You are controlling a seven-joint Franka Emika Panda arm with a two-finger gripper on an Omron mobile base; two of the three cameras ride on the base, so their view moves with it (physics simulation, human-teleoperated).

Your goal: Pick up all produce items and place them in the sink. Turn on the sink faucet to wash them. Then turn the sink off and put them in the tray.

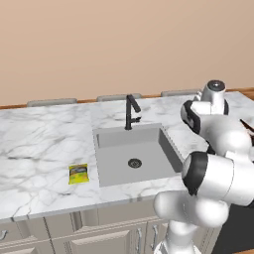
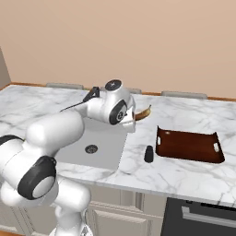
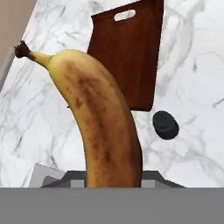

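Observation:
A brownish-yellow banana with dark spots rises from between my fingers in the hand view, its stem end pointing up and left. From the right base view its tip sticks out past my hand, held in the air over the counter between the sink and the tray. My gripper is shut on the banana. The grey sink has a round dark drain. The black faucet stands at its back edge. The reddish-brown tray lies beyond the banana.
A small dark rounded object stands on the marble just left of the tray, and it appears again beside the banana. A flat yellow snack packet lies left of the sink. The wall runs along the back of the counter.

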